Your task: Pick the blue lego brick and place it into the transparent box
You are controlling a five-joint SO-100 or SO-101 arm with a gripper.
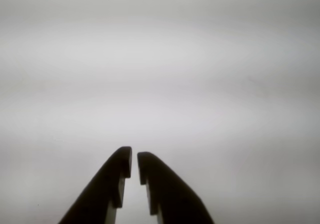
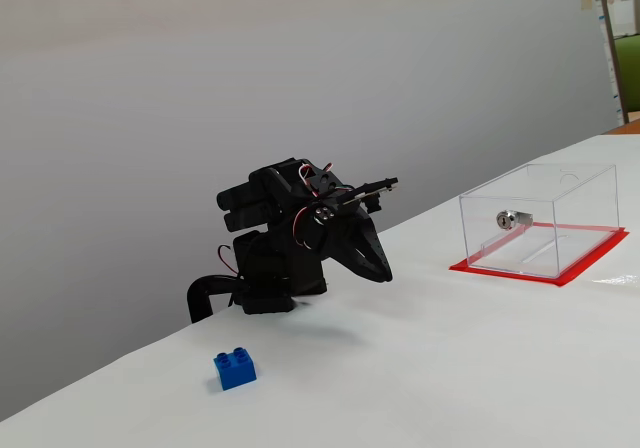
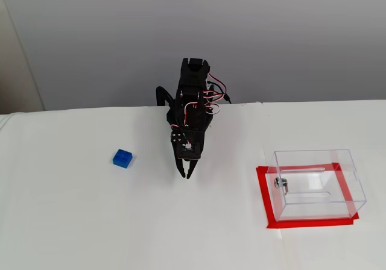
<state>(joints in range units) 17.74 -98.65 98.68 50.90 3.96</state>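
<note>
Arm folded low at the back edge of the white desk (image 3: 90, 222), black body with red and white wires showing on top. End effector (image 3: 186, 175) pointed down and forward, tips hanging just over the desk surface, nothing between them. In the wrist view, end effector (image 1: 134, 160) enters from the bottom edge as two dark fingers (image 1: 110, 179), tips nearly together with only a thin slit of white between; effectively closed, empty. Only bare white desk ahead of the tips in that view.

Blue lego brick (image 3: 122, 158) resting on the desk, well apart from the end effector, to its left in a fixed view. Same brick (image 2: 234, 369) in a fixed view sits in front of the arm base, near the bottom of the picture, two studs up, untouched.

Transparent box (image 3: 316, 182) standing on a red base on the opposite side of the arm, to the right in both fixed views, well apart from the brick. Silver lock cylinder (image 2: 512, 219) visible on one wall of the transparent box (image 2: 575, 213). Nothing seen inside the box.

Grey wall (image 2: 200, 68) behind the desk.
</note>
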